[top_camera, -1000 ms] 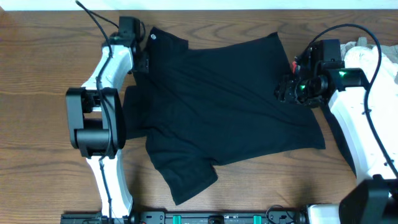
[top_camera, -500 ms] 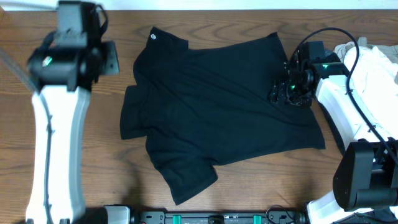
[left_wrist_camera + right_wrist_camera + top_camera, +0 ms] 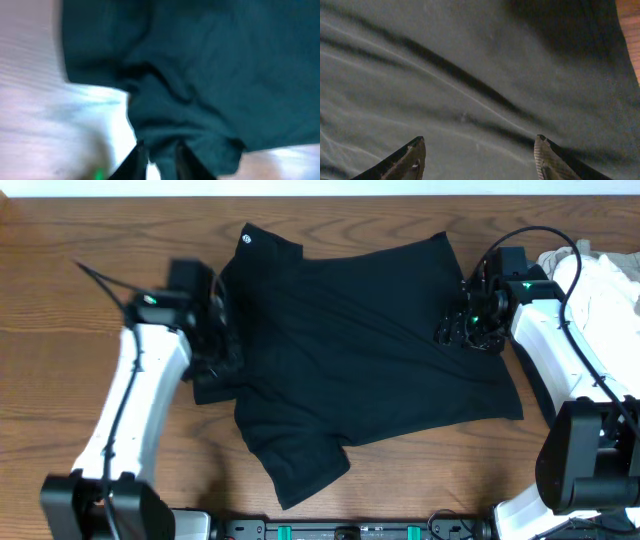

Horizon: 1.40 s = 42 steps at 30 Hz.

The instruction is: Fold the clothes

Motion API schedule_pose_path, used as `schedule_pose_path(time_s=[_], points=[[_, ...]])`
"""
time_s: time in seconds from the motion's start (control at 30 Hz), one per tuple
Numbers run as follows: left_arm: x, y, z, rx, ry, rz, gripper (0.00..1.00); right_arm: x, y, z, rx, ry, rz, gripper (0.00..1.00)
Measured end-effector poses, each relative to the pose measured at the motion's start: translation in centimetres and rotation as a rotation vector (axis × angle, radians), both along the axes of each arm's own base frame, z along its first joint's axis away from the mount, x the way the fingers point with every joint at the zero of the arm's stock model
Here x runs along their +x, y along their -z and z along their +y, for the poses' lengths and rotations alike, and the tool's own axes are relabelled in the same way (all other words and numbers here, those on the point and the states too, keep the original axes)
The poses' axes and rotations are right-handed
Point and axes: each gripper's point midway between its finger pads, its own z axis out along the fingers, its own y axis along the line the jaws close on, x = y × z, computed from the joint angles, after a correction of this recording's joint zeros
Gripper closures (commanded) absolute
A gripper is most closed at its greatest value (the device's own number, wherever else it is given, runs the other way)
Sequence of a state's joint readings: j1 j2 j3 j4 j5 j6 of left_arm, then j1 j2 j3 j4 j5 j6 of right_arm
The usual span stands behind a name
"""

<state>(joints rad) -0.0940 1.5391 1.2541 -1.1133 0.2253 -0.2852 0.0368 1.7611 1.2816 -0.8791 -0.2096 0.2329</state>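
Note:
A black short-sleeved T-shirt (image 3: 360, 340) lies spread on the wooden table (image 3: 60, 400), with its small white neck logo (image 3: 247, 238) at the far left. My left gripper (image 3: 222, 365) is above the shirt's left sleeve. In the blurred left wrist view its jaws (image 3: 161, 157) stand narrow with nothing between them. Over the shirt's right edge my right gripper (image 3: 455, 330) hovers. In its wrist view its fingers are wide apart above the wrinkled cloth (image 3: 470, 75), and the gripper (image 3: 480, 150) holds nothing.
A heap of white clothes (image 3: 600, 280) lies at the table's right edge, behind the right arm. Bare wood shows left of the shirt and along the near edge. A black rail (image 3: 350, 530) runs along the front.
My left arm moved from the shirt's far left edge to above its left sleeve, and its jaws closed in. The right gripper has barely shifted, and the shirt lies as before.

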Motion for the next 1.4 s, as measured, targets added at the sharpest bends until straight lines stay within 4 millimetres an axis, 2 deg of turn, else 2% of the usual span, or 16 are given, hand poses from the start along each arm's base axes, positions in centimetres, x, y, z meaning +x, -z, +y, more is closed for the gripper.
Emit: schedule_pose_path(time_s=[0.13,0.27,0.43,0.63,0.73,0.83,0.93,1.13,1.23,1.4], points=[[-2.8,5.4,-1.0,-0.049,-0.033,0.092,0.94,-0.2,0.0,0.0,0.000,0.000,0.007,0.32],[-4.5,9.7,-1.7,-0.103,-0.103,0.108,0.94,-0.1,0.0,0.0,-0.001,-0.003,0.005,0.33],[-5.6,12.4,-1.7,-0.116,-0.181,0.109,0.94,-0.2,0.0,0.0,-0.001,-0.003,0.008,0.34],[-8.3,12.8,-0.7,-0.067,-0.259,0.221,0.94,-0.7,0.1,0.0,-0.002,-0.003,0.029,0.35],[-10.3,12.8,0.8,-0.022,-0.316,0.307,0.94,-0.7,0.1,0.0,-0.003,-0.006,0.029,0.34],[-11.1,12.7,2.4,0.003,-0.379,0.345,0.94,-0.2,0.1,-0.2,-0.011,-0.009,0.007,0.37],[-11.2,12.8,4.0,0.015,-0.428,0.350,0.94,1.7,-0.3,-0.3,-0.023,-0.015,-0.076,0.51],[-11.2,12.8,5.2,0.017,-0.444,0.342,0.94,5.4,-1.0,0.0,-0.016,-0.028,-0.234,0.70],[-11.0,12.8,5.0,-0.002,-0.433,0.334,0.94,7.1,0.2,0.6,0.002,-0.041,-0.269,0.77],[-9.8,12.1,2.8,-0.143,-0.394,0.295,0.94,8.5,4.9,1.6,0.025,-0.048,-0.240,0.89]])
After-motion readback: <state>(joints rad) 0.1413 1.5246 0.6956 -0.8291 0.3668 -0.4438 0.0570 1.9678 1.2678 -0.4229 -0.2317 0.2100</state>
